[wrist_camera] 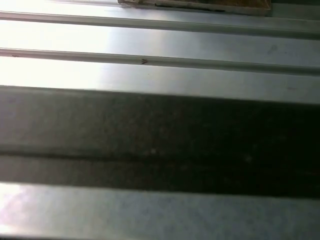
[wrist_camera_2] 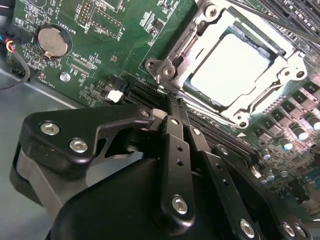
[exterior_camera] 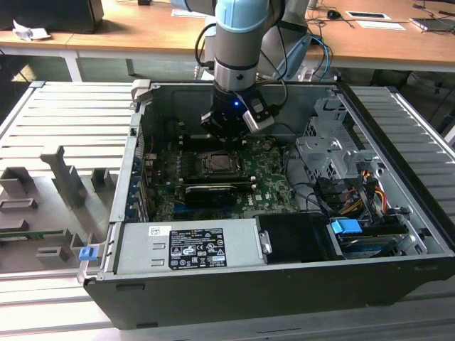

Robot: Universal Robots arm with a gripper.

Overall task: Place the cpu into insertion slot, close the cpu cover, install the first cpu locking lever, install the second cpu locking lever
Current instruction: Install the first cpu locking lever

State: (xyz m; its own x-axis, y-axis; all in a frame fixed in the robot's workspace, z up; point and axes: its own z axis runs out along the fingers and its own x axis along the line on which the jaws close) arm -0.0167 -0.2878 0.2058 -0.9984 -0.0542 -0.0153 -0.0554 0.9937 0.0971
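The cpu (wrist_camera_2: 227, 67), a square chip with a bright silver top, lies in the insertion slot (exterior_camera: 218, 165) on the green board. The cpu cover (wrist_camera_2: 272, 87), a silver frame, lies flat around the chip. A thin metal lever rod (wrist_camera_2: 280, 22) runs along the socket's far side. In the second wrist view my gripper (wrist_camera_2: 170, 104) has its black fingers (wrist_camera_2: 176, 145) pressed together, shut on nothing I can see, with the tips close to one corner of the socket. In the exterior view the gripper (exterior_camera: 229, 133) hangs inside the open case just behind the slot.
A long black card (exterior_camera: 210, 192) lies in front of the slot, and a grey labelled box (exterior_camera: 188, 245) sits nearer still. A drive cage (exterior_camera: 330, 153) and cables (exterior_camera: 355, 192) fill the exterior view's right. A coin battery (wrist_camera_2: 52, 41) sits on the board. Case walls (exterior_camera: 135, 163) enclose everything.
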